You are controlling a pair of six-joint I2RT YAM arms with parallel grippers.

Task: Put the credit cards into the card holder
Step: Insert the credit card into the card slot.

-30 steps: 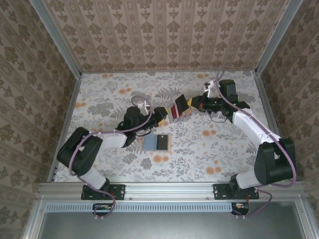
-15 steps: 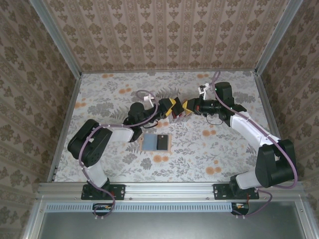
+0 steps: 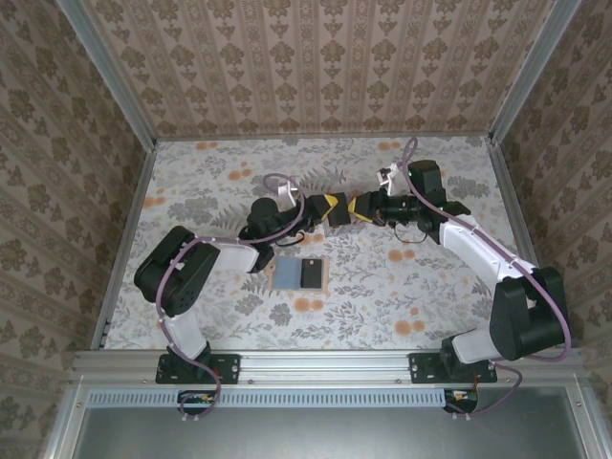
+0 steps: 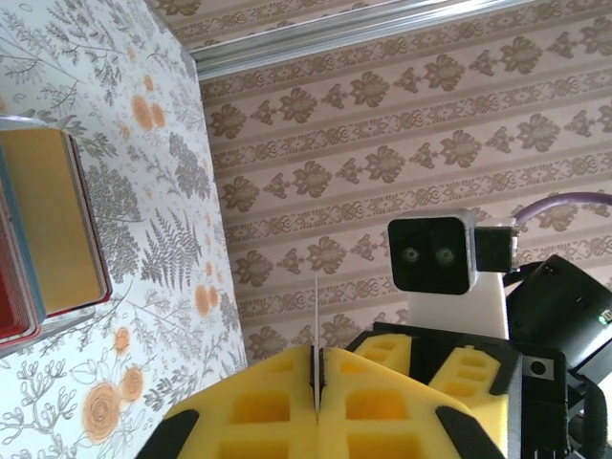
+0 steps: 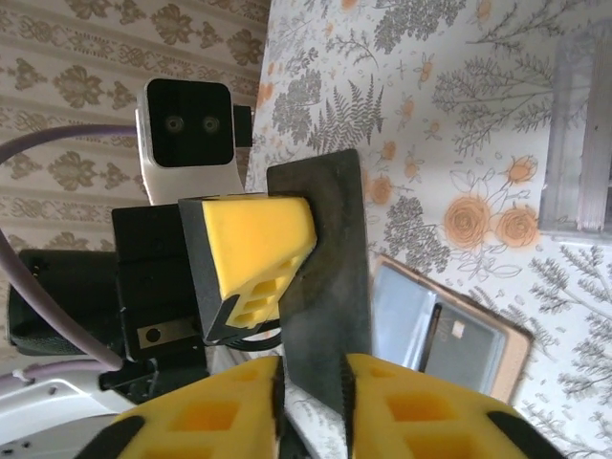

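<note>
Edgewise, thin card, yellow foam fingers

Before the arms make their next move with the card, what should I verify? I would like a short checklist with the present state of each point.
1. Left pincer shut on the thin dark rectangular card: ok.
2. Card straight in that grip: ok, edge-on between the pads in the left wrist view.
3. Right pincer clear of the card: cannot tell; the card lies between its fingers and contact is unclear.
4. Pinkish-tan square card holder open, light-blue inside up: ok.
5. Holder's slot free: cannot tell; a dark rectangle covers its right half.
</note>
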